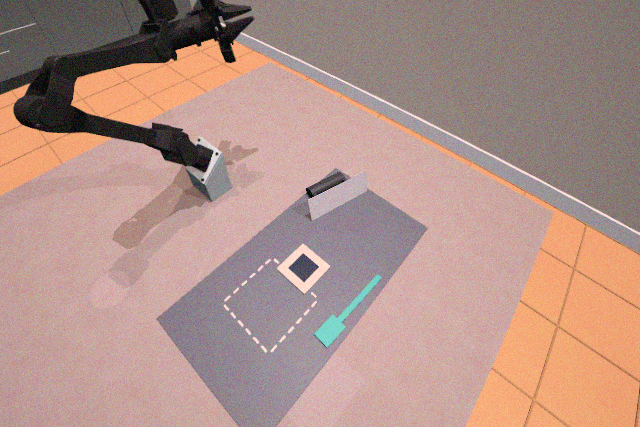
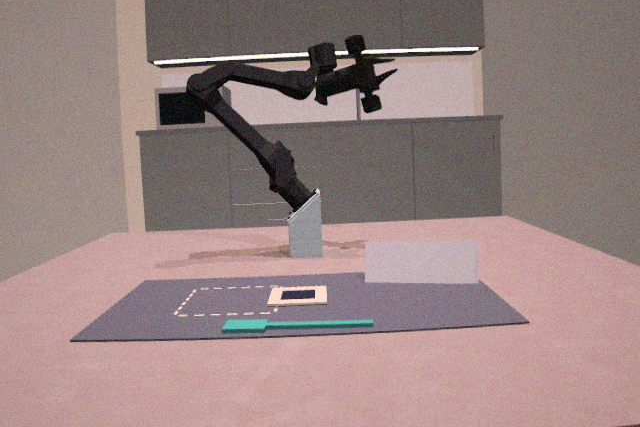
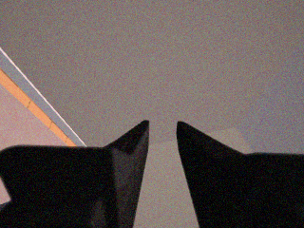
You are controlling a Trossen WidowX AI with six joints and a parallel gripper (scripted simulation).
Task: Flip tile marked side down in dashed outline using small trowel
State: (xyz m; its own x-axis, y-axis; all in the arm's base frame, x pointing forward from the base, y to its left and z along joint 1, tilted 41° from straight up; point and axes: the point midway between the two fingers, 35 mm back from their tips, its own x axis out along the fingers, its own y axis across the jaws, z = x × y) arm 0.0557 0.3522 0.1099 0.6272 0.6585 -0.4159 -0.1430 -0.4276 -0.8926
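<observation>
Gripper (image 1: 253, 13) (image 2: 395, 64) (image 3: 162, 126): raised, fingers slightly spread, nothing between; trowel (image 1: 355, 303) (image 2: 310, 324): along mat's (image 1: 206, 329) (image 2: 413, 308) edge nearest counter's front edge.

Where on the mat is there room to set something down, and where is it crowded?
Room: most of the white dashed outline; grey mat between the cream, dark-centred square tile and upright white panel.
Crowded: the outline's tile-covered corner, with the flat teal trowel nearby.

The raised arm holds its claw (image 1: 252, 13) (image 2: 395, 64) (image 3: 162, 126) nearly level, fingertips slightly apart, gripping nothing.
</observation>
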